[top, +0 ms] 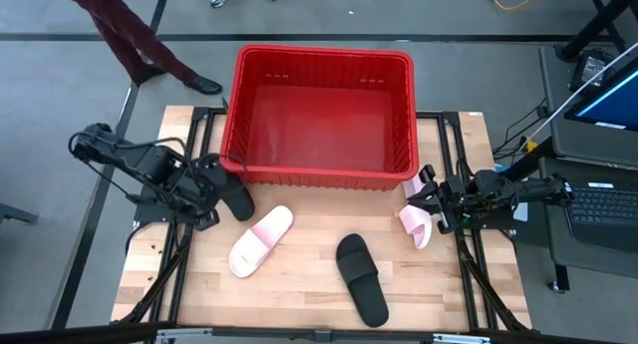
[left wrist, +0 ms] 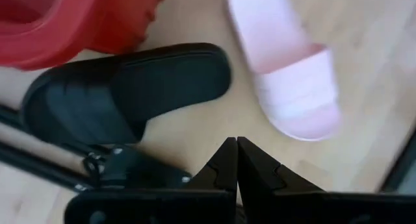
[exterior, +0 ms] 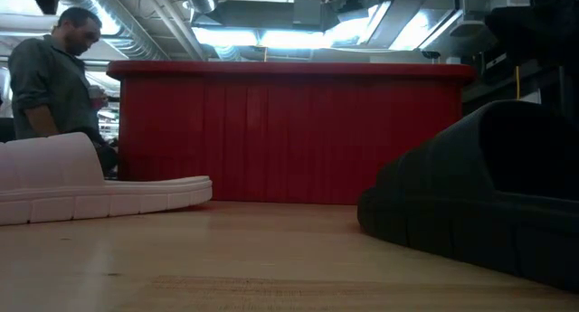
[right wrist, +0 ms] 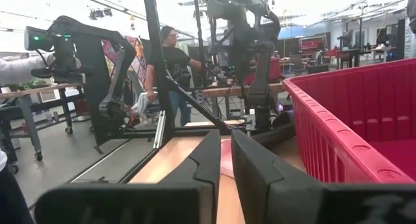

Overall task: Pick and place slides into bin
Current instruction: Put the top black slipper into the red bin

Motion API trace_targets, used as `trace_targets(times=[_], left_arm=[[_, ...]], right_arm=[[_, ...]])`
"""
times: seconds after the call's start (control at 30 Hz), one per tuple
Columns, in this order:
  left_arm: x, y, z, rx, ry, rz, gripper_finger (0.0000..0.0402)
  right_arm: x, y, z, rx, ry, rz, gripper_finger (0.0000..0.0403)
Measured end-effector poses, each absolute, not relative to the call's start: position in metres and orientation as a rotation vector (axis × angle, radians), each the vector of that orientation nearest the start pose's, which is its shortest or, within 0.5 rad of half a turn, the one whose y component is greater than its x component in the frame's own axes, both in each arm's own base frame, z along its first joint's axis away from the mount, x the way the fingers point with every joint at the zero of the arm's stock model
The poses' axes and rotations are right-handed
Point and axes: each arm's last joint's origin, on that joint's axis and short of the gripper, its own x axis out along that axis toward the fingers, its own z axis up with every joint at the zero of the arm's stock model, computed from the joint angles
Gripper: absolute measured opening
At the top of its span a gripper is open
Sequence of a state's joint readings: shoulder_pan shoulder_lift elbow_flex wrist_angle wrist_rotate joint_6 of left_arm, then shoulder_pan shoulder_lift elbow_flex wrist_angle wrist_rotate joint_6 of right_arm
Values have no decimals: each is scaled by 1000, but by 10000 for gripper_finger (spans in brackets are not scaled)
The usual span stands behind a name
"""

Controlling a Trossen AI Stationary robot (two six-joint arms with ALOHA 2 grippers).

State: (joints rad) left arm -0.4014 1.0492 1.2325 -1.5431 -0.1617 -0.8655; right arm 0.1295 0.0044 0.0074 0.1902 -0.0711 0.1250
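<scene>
The red bin (top: 319,115) stands at the table's far middle, its inside bare. One black slide (top: 237,199) lies by the bin's near left corner, and a pink slide (top: 261,241) lies sole-down just nearer. My left gripper (left wrist: 235,152) hangs shut above the wood between these two, pointing steeply down and touching neither. A second black slide (top: 361,277) lies near the front edge. A second pink slide (top: 416,224) lies tipped on its side at the right. Beside it my right gripper (top: 427,192) waits level, its fingers (right wrist: 260,178) a narrow gap apart with nothing held.
A person (exterior: 54,77) stands beyond the table's far left corner, legs (top: 130,35) showing in the high view. Black frame rails (top: 194,145) run along both table sides. A desk with a laptop (top: 598,199) stands to the right. Bare wood (top: 309,219) lies between the slides.
</scene>
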Motion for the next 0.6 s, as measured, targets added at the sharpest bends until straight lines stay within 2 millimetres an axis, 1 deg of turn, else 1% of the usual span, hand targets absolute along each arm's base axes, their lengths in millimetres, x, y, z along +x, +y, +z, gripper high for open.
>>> trace_targets(times=[0.13, 0.23, 0.33, 0.43, 0.6], left_arm=[[129, -50, 333, -310, 1275, 420, 2], [130, -50, 327, -309, 1258, 475, 2], [129, -50, 322, -302, 1270, 488, 5], [128, -50, 317, -303, 1292, 490, 22], [128, -50, 312, -314, 1312, 506, 65]], right_arm=[[95, 14, 184, 128, -180, 212, 42], [95, 14, 184, 128, -180, 211, 42], [95, 14, 184, 127, -180, 212, 42], [95, 14, 184, 127, -178, 211, 42], [95, 14, 184, 127, -179, 211, 42]])
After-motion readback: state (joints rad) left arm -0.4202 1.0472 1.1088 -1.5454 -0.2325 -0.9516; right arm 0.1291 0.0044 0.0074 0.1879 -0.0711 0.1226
